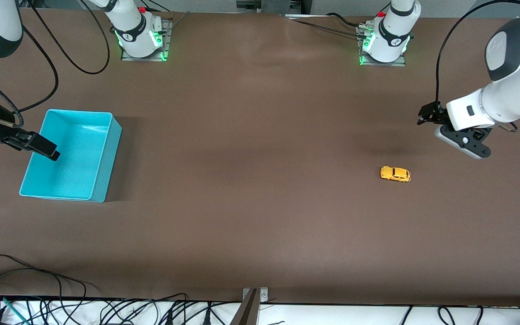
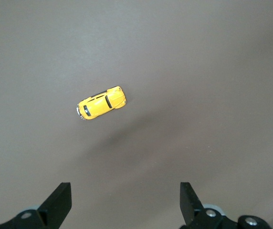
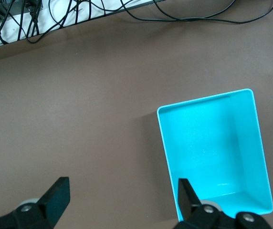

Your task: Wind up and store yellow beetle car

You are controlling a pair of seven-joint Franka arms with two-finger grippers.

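The yellow beetle car point(image 1: 395, 174) stands on its wheels on the brown table toward the left arm's end. My left gripper point(image 1: 449, 133) hangs open above the table beside the car, a little farther from the front camera than it. In the left wrist view the car point(image 2: 102, 103) lies ahead of the open left gripper point(image 2: 126, 205), well apart from the fingertips point(image 2: 60, 200). My right gripper point(image 1: 14, 158) hovers open over the inner rim of the turquoise bin point(image 1: 106, 149), holding nothing. The right wrist view shows the right gripper point(image 3: 123, 200) straddling the bin's wall point(image 3: 167, 157); no car is in the bin.
Cables point(image 1: 106, 309) run along the table edge nearest the front camera, and they also show in the right wrist view point(image 3: 79, 14). A small metal bracket point(image 1: 254, 298) sits mid-edge. Both arm bases point(image 1: 142, 36) point(image 1: 384, 43) stand along the edge farthest from it.
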